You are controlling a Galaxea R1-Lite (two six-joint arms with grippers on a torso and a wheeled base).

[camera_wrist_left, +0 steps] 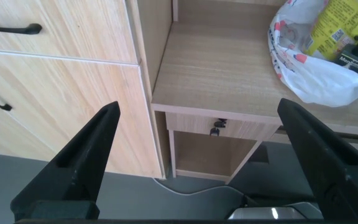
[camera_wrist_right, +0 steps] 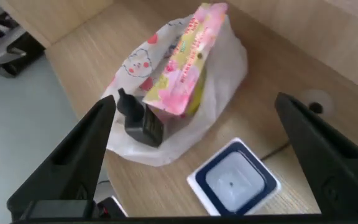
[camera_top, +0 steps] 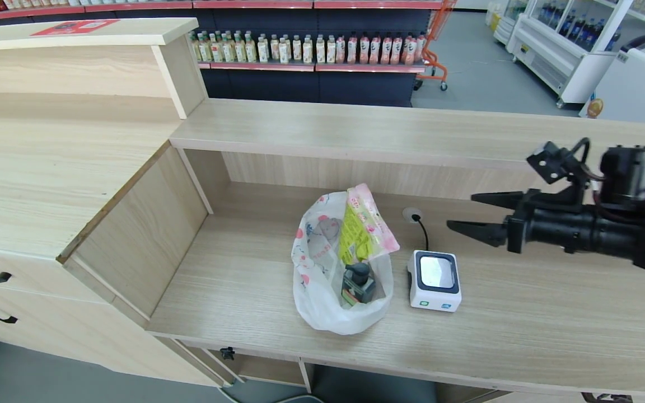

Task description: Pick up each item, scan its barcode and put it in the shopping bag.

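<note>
Shopping bag (camera_top: 314, 291) was translucent white with red-pink dots and a cartoon print. Packet (camera_top: 364, 224) was patterned pink over yellow-green. Pump bottle (camera_top: 358, 282) was dark with a black cap. Scanner (camera_top: 435, 280) was white with a dark frame, grey window, and small green and blue marks. Cable (camera_top: 424, 235) was black. Countertop (camera_top: 524, 324) was pale wood grain. Right gripper (camera_top: 461, 210) was black.

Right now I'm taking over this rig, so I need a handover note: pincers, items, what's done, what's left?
Left pincer: open, empty, raised before the counter's front.
Right pincer: open, empty, above the counter, right of the scanner.
Shopping bag: on the counter beside the scanner, holding a pink-yellow packet and a dark pump bottle.
Done: both items bagged.
Left: apparently nothing more to scan; confirm.
</note>
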